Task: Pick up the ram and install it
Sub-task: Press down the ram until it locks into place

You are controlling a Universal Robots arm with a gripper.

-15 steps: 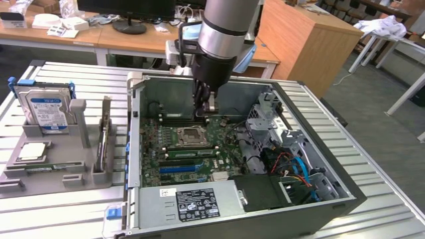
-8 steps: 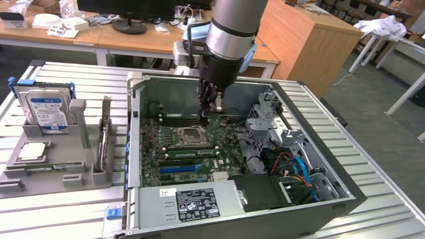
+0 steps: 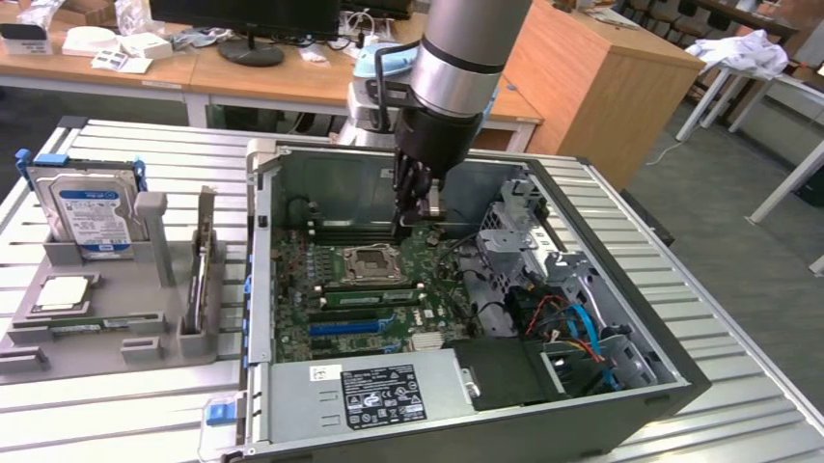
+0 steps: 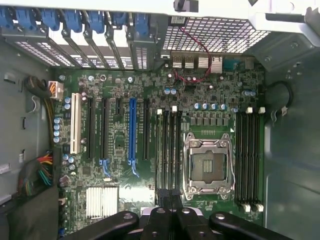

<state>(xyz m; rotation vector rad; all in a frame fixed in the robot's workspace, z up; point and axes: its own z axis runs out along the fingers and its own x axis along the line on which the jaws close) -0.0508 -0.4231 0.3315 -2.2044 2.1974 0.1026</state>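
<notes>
The gripper (image 3: 416,214), clamped narrow, is hovering inside the computer case (image 3: 670,371) above the motherboard (image 4: 125,150); it is not gripping the ram, so installation looks unfinished.

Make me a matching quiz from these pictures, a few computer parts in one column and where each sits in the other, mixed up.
Column one:
1. silver hard drive with blue label
2. empty metal processor socket
3. blue plastic expansion slot
4. black power supply sticker

Column two:
A. motherboard, between memory slot banks
B. grey holder outside the case
C. metal box at case's near edge
D. motherboard, between black slots

Pairs: 1-B, 2-A, 3-D, 4-C
</notes>
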